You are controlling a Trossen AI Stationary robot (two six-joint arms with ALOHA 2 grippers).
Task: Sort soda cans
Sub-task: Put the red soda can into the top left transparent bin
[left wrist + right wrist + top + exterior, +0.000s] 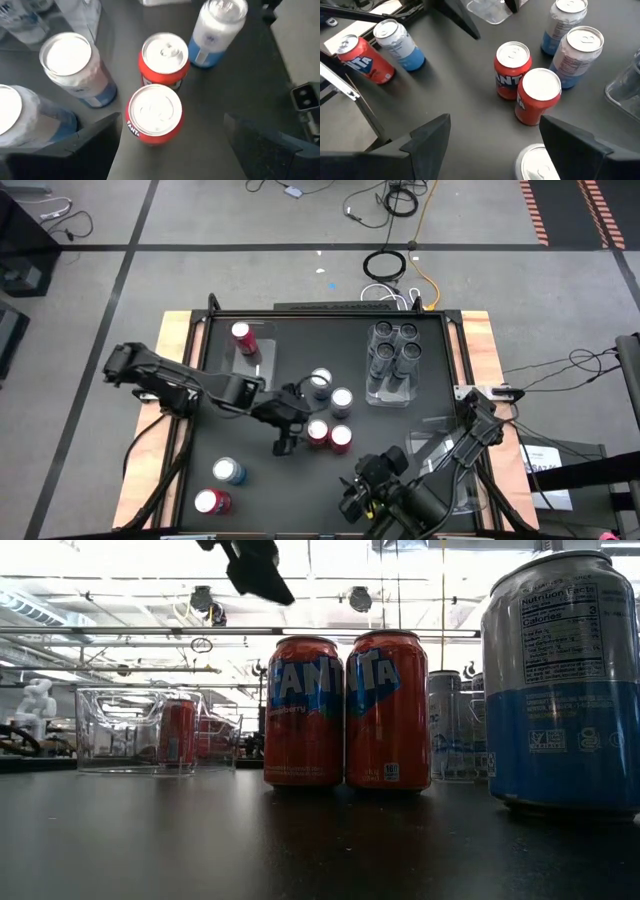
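Two red cans (329, 435) stand side by side mid-table, and they also show in the left wrist view (152, 115). Two blue-and-silver cans (331, 392) stand just beyond them. My left gripper (290, 438) hovers open just left of the red pair, with its fingers (75, 145) apart on the near side of the closer red can. My right gripper (360, 492) is open near the front edge above a blue-and-silver can (537, 162). One red can (242, 337) stands in a clear tray, and several clear cups (395, 350) stand in another.
A blue-and-silver can (228, 471) and a red can (210, 502) stand at the front left. A third clear tray (440, 445) lies at the right under the right arm. The table's wooden edges (170, 350) frame the black top.
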